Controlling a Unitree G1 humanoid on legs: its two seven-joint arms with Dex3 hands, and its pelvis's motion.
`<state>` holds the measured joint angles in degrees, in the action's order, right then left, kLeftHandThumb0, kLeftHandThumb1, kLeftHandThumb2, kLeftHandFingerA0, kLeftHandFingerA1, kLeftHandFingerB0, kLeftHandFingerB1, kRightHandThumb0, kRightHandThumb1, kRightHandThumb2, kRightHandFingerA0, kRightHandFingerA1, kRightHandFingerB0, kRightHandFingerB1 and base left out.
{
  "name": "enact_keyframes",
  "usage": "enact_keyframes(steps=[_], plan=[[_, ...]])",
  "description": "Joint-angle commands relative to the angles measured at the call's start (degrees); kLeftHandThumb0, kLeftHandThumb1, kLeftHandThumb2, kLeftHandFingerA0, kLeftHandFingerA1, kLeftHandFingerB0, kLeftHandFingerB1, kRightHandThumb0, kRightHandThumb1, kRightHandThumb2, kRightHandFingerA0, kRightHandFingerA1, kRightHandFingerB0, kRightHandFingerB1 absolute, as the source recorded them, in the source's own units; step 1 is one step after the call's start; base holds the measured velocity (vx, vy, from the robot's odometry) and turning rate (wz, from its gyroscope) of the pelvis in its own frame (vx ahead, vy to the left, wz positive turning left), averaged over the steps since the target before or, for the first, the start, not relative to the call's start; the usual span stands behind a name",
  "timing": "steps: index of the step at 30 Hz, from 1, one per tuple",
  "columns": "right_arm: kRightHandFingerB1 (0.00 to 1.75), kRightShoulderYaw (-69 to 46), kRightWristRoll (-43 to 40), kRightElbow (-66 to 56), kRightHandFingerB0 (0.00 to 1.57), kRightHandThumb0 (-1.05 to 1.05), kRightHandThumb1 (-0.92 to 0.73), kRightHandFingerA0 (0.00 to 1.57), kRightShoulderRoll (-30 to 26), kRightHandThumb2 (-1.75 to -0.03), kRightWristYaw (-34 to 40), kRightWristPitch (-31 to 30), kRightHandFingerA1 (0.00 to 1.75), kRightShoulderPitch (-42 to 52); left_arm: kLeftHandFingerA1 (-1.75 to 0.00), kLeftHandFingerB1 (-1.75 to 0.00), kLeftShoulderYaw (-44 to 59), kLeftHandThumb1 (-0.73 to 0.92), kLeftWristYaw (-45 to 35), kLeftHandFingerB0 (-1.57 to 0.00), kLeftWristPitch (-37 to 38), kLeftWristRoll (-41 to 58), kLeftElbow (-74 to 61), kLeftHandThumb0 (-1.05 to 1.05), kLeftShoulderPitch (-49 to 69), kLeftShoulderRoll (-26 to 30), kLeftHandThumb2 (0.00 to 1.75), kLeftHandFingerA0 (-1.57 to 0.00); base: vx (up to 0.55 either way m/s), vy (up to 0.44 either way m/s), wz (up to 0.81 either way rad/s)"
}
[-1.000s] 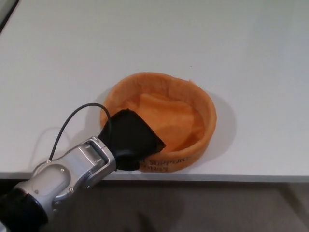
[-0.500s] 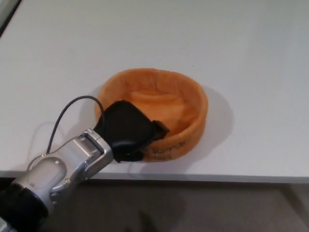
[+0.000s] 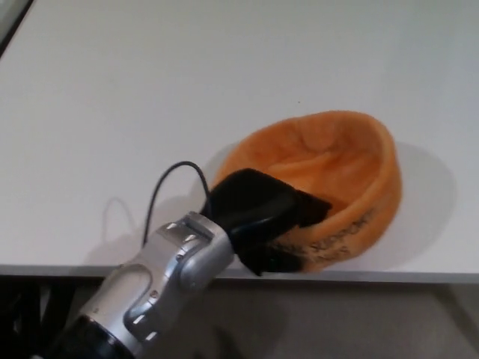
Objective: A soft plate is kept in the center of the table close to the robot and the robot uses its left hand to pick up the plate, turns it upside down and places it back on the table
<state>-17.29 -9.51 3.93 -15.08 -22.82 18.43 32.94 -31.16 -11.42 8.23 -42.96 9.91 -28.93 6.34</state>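
Across nearly the whole view spreads the white table (image 3: 150, 90), and I take the orange plate (image 3: 337, 161) as my landmark for everything else. The table's near edge runs just below the plate, with dark floor beyond it.

The plate is soft cloth with a raised rim, more a shallow basket than a flat dish. It sits tilted, its far rim standing high and its opening turned toward me, so I judge it is partly lifted off the table, with a shadow spread to its right. Dark printed lettering runs along its near outer wall.

My left hand (image 3: 262, 217) comes in from below and left of the plate, on a silver forearm. Its black fingers are closed over the plate's near rim, one part inside the wall and the rest outside, pinching the cloth. That grip makes sense: a limp rim gives the only firm purchase for a flip.

A thin black cable (image 3: 168, 187) loops up just left of the plate, from the wrist.

My right hand does not show.
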Motion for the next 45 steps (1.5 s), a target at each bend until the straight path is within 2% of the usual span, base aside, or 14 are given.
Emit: enact_keyframes(steps=[1,2,6,9,10,12,15,16,20,26,30,33,41,45], plan=[[0.45,-0.33,0.01,-0.09,0.25,-0.69,-0.65,0.55,-1.56,-0.93,-0.22,-1.05,0.55,-0.10,-1.75,-1.75,5.62,0.64,-24.48,-0.72,-19.54,27.37,-8.56,-0.32,1.90,-7.78,0.59,-0.94,0.00,0.000,0.00],[0.46,-0.29,0.31,-0.25,0.26,-0.65,-0.63,0.57,-1.60,-0.94,-0.02,-1.22,0.56,-0.07,-1.75,-1.75,6.88,0.63,-25.16,-0.74,-22.69,30.53,-10.31,-0.42,2.34,-9.90,0.59,-0.96,0.00,0.000,0.00],[0.44,-0.41,-0.20,-0.99,0.24,-0.70,-0.64,0.56,-1.86,-0.93,-0.04,-2.92,0.54,-0.23,-1.75,-1.75,11.40,0.63,-25.78,-0.73,-28.38,39.02,-12.45,-0.41,2.60,-14.87,0.59,-0.97,0.00,0.000,0.00],[0.46,-0.42,-1.26,-1.12,0.25,-0.69,-0.59,0.56,-1.90,-0.93,-0.59,-3.73,0.57,-0.64,-1.75,-1.75,18.70,0.62,-21.60,-0.73,-32.65,48.93,-14.12,-0.40,2.49,-22.53,0.59,-0.93,0.00,0.000,0.00],[0.33,-0.37,-0.94,-1.12,0.31,-0.63,-0.72,0.63,-1.99,-0.63,-0.59,-3.34,0.44,-0.56,-1.75,-1.75,22.47,0.60,-20.05,-0.75,-36.39,53.53,-14.44,-0.40,1.81,-25.69,0.58,-0.93,0.00,0.000,0.00],[0.33,-0.16,-0.64,-1.39,0.31,-0.62,-0.72,0.63,-2.08,-0.63,-0.40,-3.95,0.44,-0.76,-1.75,-1.75,26.39,0.58,-17.24,-0.74,-40.19,57.63,-15.32,-0.37,1.25,-29.14,0.57,-0.94,0.00,0.000,0.00],[0.34,-0.32,-0.52,-0.91,0.31,-0.63,-0.71,0.63,-2.31,-0.62,-0.47,-3.21,0.45,-0.84,-1.75,-1.75,32.99,0.58,-10.81,-0.71,-39.69,70.16,-14.85,-0.34,1.74,-35.74,0.57,-0.97,0.00,0.000,0.00],[0.47,-0.44,-0.39,-0.61,0.25,-0.63,-0.58,0.56,-2.49,-0.93,-0.45,-2.88,0.58,-0.96,-1.75,-1.75,34.89,0.58,-8.19,-0.71,-38.44,74.61,-14.26,-0.33,1.96,-37.86,0.60,-0.98,0.00,0.000,0.00],[0.45,-0.35,0.06,-0.67,0.25,-0.67,-0.62,0.55,-2.64,-0.92,-0.03,-3.36,0.55,-1.28,-1.75,-1.75,39.19,0.58,-2.54,-0.69,-32.08,85.44,-12.82,-0.32,1.42,-42.11,0.62,-0.91,0.00,0.000,0.00],[0.45,-0.52,-0.65,-0.45,0.25,-0.69,-0.62,0.57,-2.63,-0.92,-0.28,-3.66,0.55,-1.37,-1.75,-1.75,47.77,0.55,-0.04,-0.67,-20.57,99.50,-7.82,-0.27,1.34,-44.29,0.78,-0.92,0.00,0.000,0.00],[0.44,-0.65,-0.38,-0.50,0.25,-0.69,-0.62,0.57,-2.72,-0.91,-0.18,-3.55,0.54,-0.98,-1.75,-1.75,52.58,0.54,2.61,-0.68,-18.64,104.86,-5.22,-0.29,3.38,-44.33,0.82,-0.92,0.00,0.000,0.00],[0.44,-0.50,-0.57,-0.58,0.24,-0.69,-0.62,0.58,-2.47,-0.91,-0.17,-3.80,0.54,-1.05,-1.75,-1.75,57.07,0.59,4.68,-0.66,-12.96,104.61,-1.26,-0.26,3.62,-43.75,0.79,-0.93,0.00,0.000,0.00],[0.44,-0.30,-0.16,-0.57,0.24,-0.68,-0.61,0.56,-2.34,-0.91,0.03,-3.58,0.55,-1.17,-1.75,-1.75,64.64,0.60,9.27,-0.54,-11.08,104.71,5.02,-0.24,4.32,-41.75,0.69,-0.97,0.00,0.000,0.00],[0.44,-0.22,-0.16,-0.91,0.24,-0.69,-0.62,0.57,-2.52,-0.91,-0.01,-4.14,0.54,-1.40,-1.75,-1.75,67.54,0.57,10.63,-0.60,-10.93,103.44,7.54,-0.25,4.09,-40.44,0.72,-0.98,0.00,0.000,0.00]])
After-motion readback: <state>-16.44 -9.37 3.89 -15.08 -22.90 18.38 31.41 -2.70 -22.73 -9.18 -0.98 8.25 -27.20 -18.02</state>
